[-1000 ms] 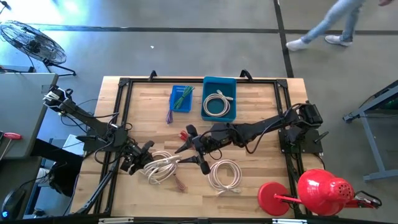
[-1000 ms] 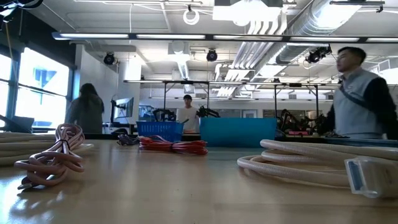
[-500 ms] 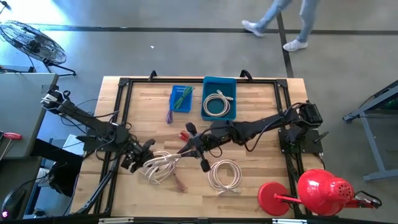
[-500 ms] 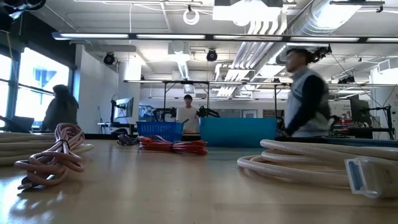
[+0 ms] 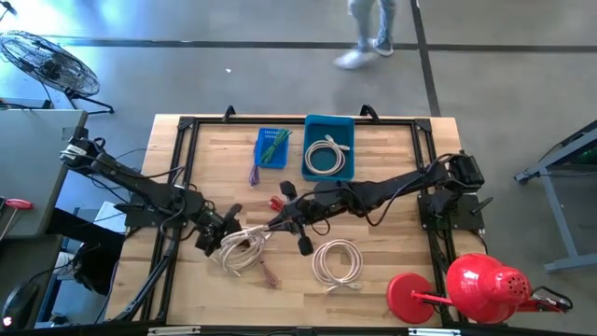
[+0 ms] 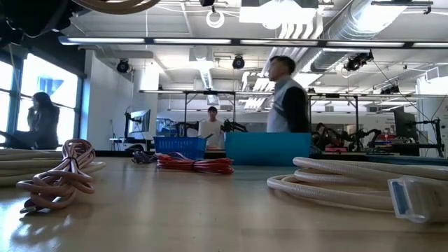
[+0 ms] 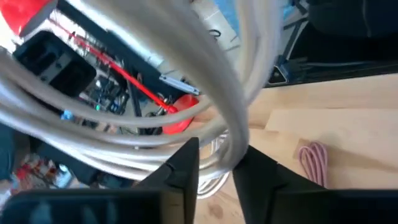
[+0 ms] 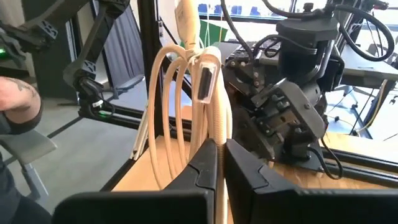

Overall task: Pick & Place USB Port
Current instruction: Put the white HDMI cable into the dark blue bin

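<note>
Overhead layout. The wooden table carries, at its far edge, the large blue bin, which already holds one coiled cable, with the small blue basket just to its left. A second loose coil lies toward the near edge.

The right arm reaches from the right side across to table centre; the left arm reaches in from the left. The two grippers meet on one object, the cream USB cable bundle, left of centre and on the near side.

Left gripper: opening around the bundle's left part; in its wrist view the strands pass between the fingers. Right gripper: closed on the bundle's right end; in its wrist view the loops and the flat connector stand up from its pinched fingers.

Governing relation: the bundle's long axis runs left to right between the grippers, and the large blue bin lies on the far side and to the right of it, so the right arm appears better placed for the carry.
</note>
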Controlling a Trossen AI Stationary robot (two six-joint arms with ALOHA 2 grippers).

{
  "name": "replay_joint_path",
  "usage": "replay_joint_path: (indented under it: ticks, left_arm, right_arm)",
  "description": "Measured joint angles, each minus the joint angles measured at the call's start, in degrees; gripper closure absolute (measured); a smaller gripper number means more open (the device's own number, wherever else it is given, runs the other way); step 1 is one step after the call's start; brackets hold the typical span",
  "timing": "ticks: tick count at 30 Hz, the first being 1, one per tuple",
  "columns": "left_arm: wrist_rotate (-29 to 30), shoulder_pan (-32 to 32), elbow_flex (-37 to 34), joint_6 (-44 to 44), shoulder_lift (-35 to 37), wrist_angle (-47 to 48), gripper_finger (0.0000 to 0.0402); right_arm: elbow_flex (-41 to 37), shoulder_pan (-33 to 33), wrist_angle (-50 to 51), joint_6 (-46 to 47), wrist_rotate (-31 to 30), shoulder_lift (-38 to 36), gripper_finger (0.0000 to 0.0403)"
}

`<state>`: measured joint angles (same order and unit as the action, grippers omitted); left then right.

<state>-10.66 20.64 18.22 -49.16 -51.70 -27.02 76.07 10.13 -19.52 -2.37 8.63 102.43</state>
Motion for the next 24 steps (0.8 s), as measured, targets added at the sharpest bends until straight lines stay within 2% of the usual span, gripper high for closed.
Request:
replay_joint_path:
  ticks: [5,9,16,18,24]
  left_arm:
    - [5.0,0.0,0.5,8.3,0.0,0.2,0.0278]
    - [10.9,0.0,0.5,11.2,0.8,-0.4,0.0245]
    - [12.8,0.0,0.5,11.6,2.5,-1.7,0.0189]
    - [15.5,0.0,0.6,11.5,2.8,-0.6,0.0182]
    - [29.4,-0.1,1.0,12.0,2.9,4.0,0.0179]
  right_arm:
    - [0.0,0.0,0.2,0.1,-0.1,-0.1,0.0399]
    - [0.1,0.1,0.2,0.2,-1.3,-0.1,0.0399]
    - [0.1,0.1,0.8,-0.2,-2.1,-0.1,0.04]
    - [0.1,0.4,1.4,-0.4,-2.1,-0.4,0.04]
    - [-0.2,1.8,5.0,-1.7,-2.6,-2.0,0.04]
